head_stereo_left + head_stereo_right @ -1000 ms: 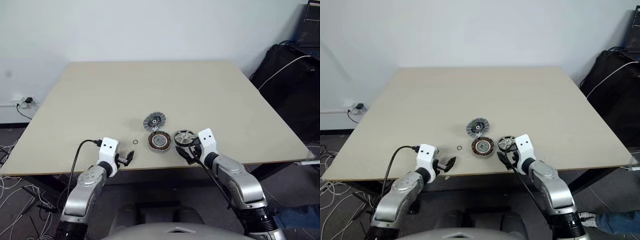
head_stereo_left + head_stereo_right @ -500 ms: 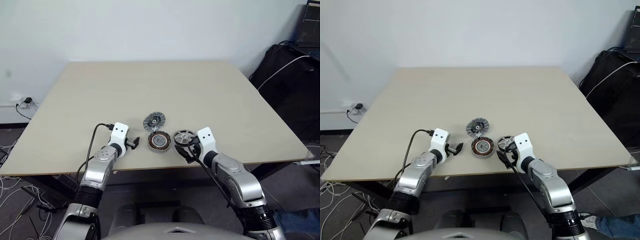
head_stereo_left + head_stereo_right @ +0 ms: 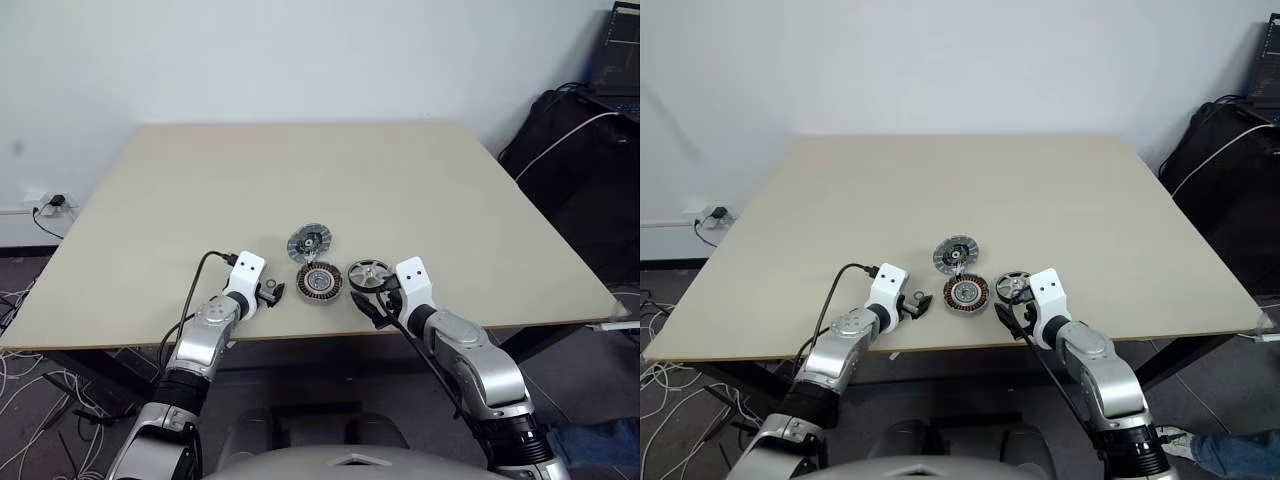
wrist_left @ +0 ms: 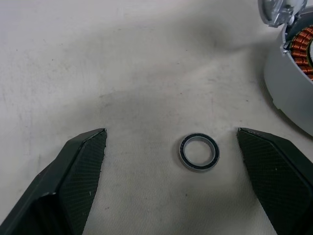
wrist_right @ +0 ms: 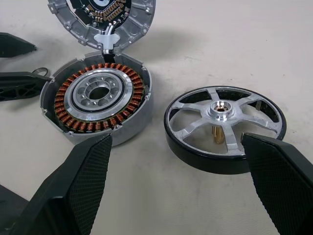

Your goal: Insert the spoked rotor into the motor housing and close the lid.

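The motor housing (image 3: pixel 319 283), a round puck with copper windings, sits on the table near the front edge. Just behind it lies the lid (image 3: pixel 309 242), a light-grey ribbed disc, its rim touching the housing (image 5: pixel 98 100). To the right of the housing rests the spoked rotor (image 3: pixel 368 272), dark-rimmed with silvery spokes. My right gripper (image 5: pixel 176 142) stands open just in front of the rotor (image 5: pixel 225 128), apart from it. Left of the housing, my left gripper (image 4: pixel 171 136) is open low over the table, holding nothing.
A tiny thin washer ring (image 4: pixel 199 152) lies on the table between my left gripper's fingers, untouched. The table's front edge (image 3: pixel 300 338) runs close under both hands. Black bags (image 3: pixel 580 150) stand beyond the table's right side, and cables (image 3: pixel 30 400) lie on the floor at the left.
My left arm has reached forward and to the right, from the table's front edge up to the washer ring beside the housing. The right arm and the parts have kept still.
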Controlling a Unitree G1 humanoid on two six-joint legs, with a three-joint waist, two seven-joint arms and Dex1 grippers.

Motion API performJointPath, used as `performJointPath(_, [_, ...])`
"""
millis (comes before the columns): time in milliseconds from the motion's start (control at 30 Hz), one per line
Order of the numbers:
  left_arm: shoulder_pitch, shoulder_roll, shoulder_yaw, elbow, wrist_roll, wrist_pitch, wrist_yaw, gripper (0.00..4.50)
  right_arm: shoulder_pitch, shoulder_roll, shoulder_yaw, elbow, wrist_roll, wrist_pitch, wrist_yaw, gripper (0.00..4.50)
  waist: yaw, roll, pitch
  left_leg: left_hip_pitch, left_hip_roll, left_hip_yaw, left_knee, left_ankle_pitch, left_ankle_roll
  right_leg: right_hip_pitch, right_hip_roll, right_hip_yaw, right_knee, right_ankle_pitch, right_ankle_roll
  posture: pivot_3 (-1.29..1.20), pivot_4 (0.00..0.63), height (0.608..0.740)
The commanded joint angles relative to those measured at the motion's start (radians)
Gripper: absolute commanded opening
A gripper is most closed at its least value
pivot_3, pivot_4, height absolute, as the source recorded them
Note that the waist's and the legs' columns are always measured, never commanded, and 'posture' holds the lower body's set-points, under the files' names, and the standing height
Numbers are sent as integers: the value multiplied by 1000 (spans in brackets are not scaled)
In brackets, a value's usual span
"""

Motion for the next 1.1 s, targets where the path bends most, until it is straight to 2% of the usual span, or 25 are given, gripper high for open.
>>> performJointPath(33, [14,9,-13,-26,30,21,13,3567,-17,5,-12,-38,5,-7,-4,4500,-2,0,0,0,0,0,0,0,0,0,0,0,0,0,0,0,0,740])
performJointPath(300, [36,3,-3,-62,22,36,23,903,-19,5,-12,-33,3,-11,-4,4500,-6,0,0,3,1,0,0,0,0,1,1,1,1,1,-1,0,0,740])
performJointPath(333, [43,1,-1,-76,17,38,22,681,-18,5,-13,-32,3,-12,-4,4500,-7,0,0,3,1,0,0,0,0,1,1,1,1,1,-1,0,0,740])
performJointPath(567, [96,-7,-10,-277,-45,89,-50,664,-17,8,-13,-31,2,-16,-5,4500,-3,-1,0,1,0,0,0,0,0,0,0,2,0,1,-1,0,0,740])
performJointPath(767, [66,-14,-44,-417,-118,149,-146,664,-22,12,-6,-26,1,-15,-1,4500,1,-1,0,0,0,0,0,0,0,-1,0,1,0,1,-1,0,0,740])
performJointPath(933, [0,-38,-75,-386,-118,158,-156,664,-24,13,-6,-26,0,-15,1,4500,0,-1,0,0,0,0,0,0,0,-1,1,1,0,1,-1,0,0,740])
performJointPath(1100, [-78,-65,-114,-263,-80,127,-141,664,-22,15,-10,-31,0,-15,-3,4500,0,-1,0,1,-1,0,1,0,0,1,1,1,0,2,0,0,0,740])
